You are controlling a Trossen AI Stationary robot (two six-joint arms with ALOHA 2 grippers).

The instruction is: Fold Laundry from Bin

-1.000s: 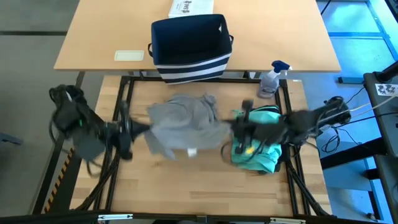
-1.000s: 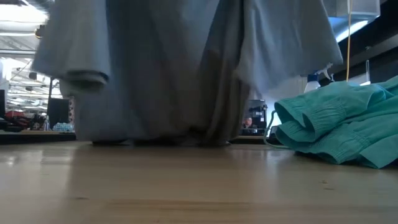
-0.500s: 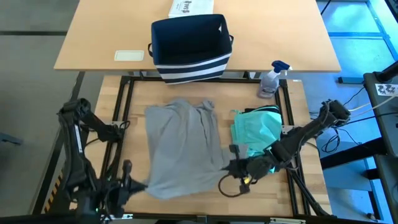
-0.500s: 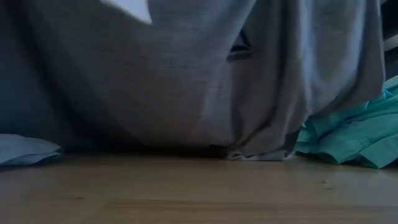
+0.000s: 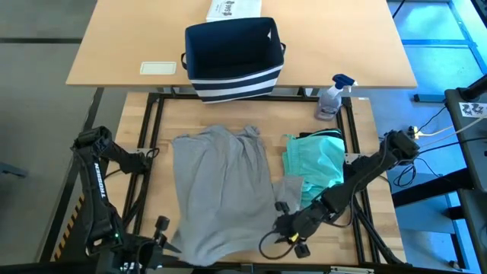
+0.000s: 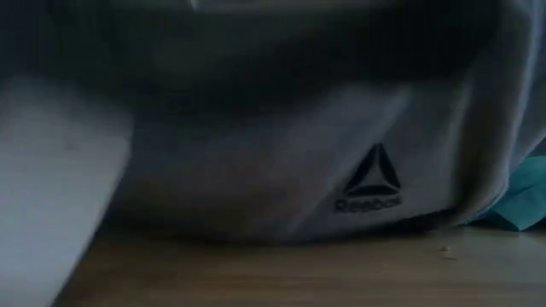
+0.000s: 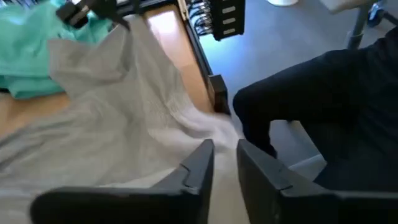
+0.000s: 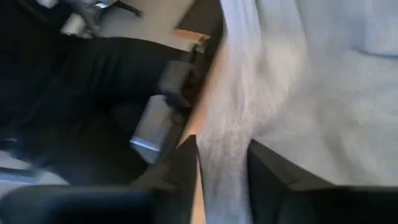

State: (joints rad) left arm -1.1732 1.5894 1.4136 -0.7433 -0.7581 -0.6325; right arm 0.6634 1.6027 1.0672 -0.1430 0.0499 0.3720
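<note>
The grey T-shirt is spread out down the middle of the table, and its near edge is up above the table's near edge. In the low view it fills the picture, its small logo low down. My left gripper is at its near left corner and my right gripper at its near right corner, each starting to open. A teal piece lies crumpled at the shirt's right. The navy bin stands on the far table. My left gripper has a gathered ridge of the shirt's near edge between its two fingers, coming slanting down from the near left. The cloth runs away from the fingers in soft creases onto the table. My right gripper has a band of the shirt's near edge between its two fingers, coming slanting down from the right. That band is up above the table's near edge, and the rest of the shirt slopes down from it.
A spray bottle stands at the table's far right corner. A white printed box and a pale card lie on the far table. A person in dark clothes sits just beyond the near edge.
Both grippers have gone down and toward the table's near edge, drawing the grey T-shirt with them. The shirt, bunched and hanging from them a second ago, is now spread out, its near end still up off the table. Its far end has stayed about where it was.
</note>
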